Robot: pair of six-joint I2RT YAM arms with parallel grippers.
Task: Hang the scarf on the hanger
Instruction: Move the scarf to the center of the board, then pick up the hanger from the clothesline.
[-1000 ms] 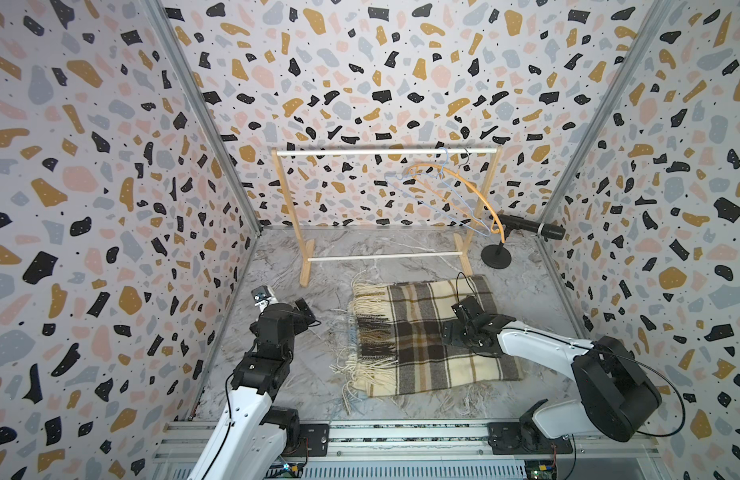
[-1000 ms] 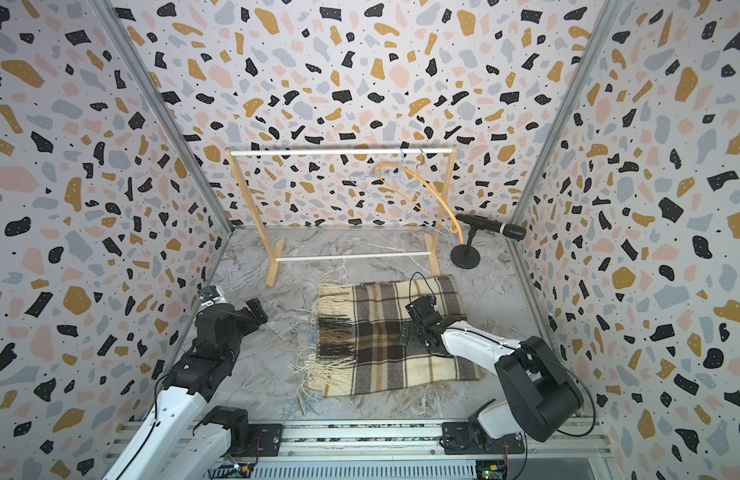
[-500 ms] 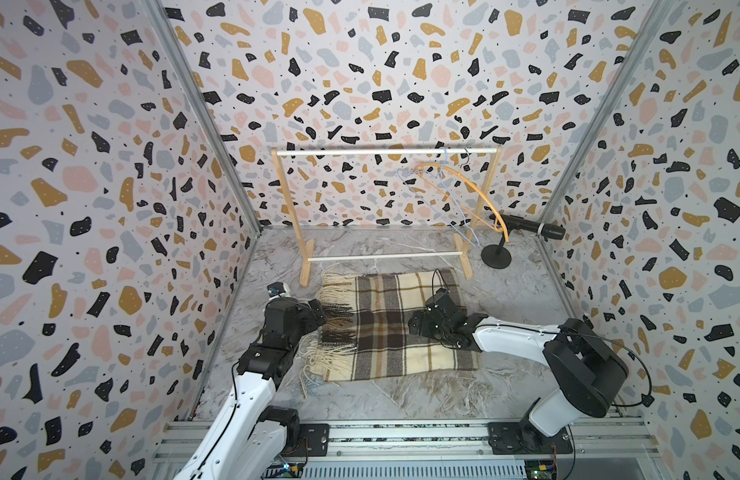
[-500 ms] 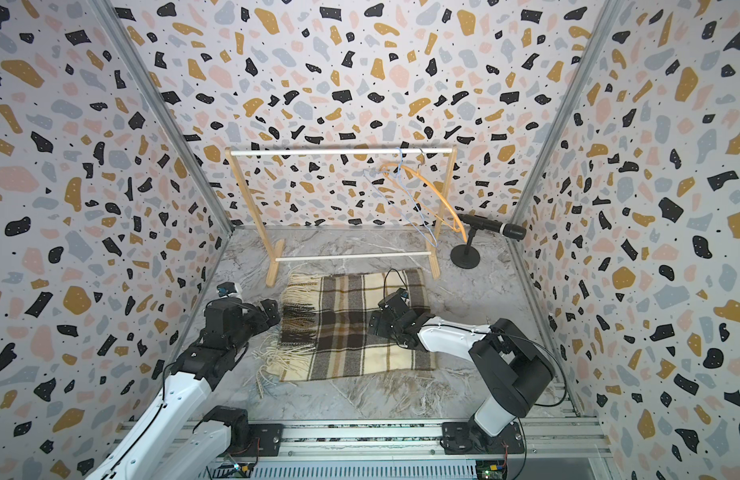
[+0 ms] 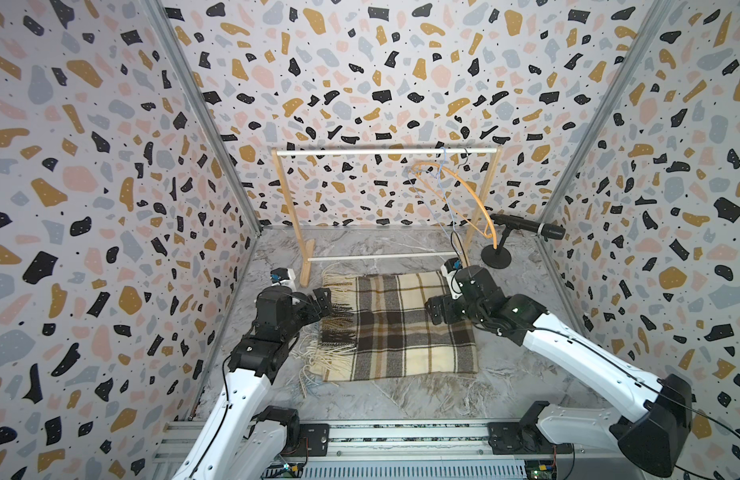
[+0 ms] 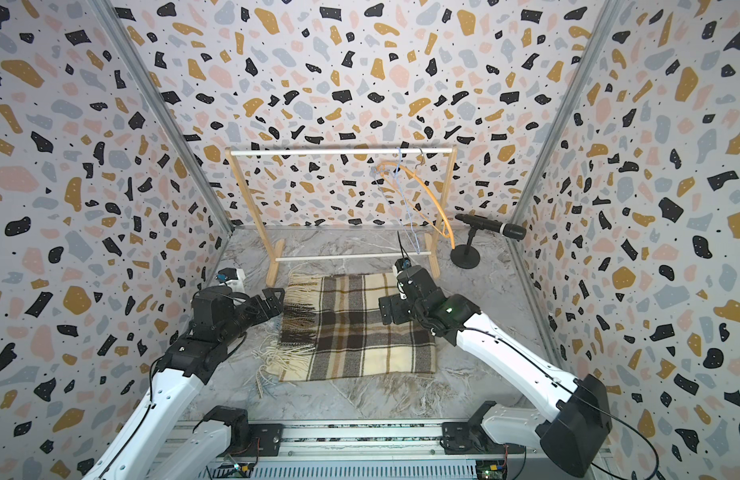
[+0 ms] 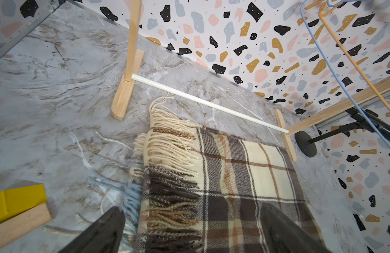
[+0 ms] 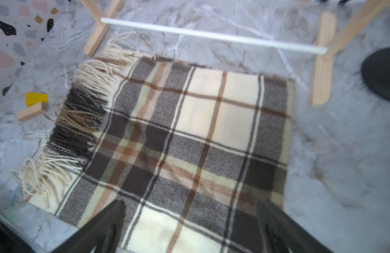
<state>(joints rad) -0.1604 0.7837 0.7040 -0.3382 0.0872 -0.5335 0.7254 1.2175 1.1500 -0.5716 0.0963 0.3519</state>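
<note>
While the scarf [image 5: 401,332] lies flat, both sets of jaws stand wide and empty: left gripper [image 5: 325,304] at its fringe, right gripper [image 5: 436,311] near the opposite edge.

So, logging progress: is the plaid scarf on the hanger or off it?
Off. The plaid scarf lies flat on the marble surface; the orange hanger hangs bare from the wooden rack's top rail.

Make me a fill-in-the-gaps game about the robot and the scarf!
The left tool and the right tool are both ____.
The orange hanger hangs on the rack with no ____ on it.
The scarf has its fringe on the side nearest the ____ tool.
Missing words: open, scarf, left.
</note>
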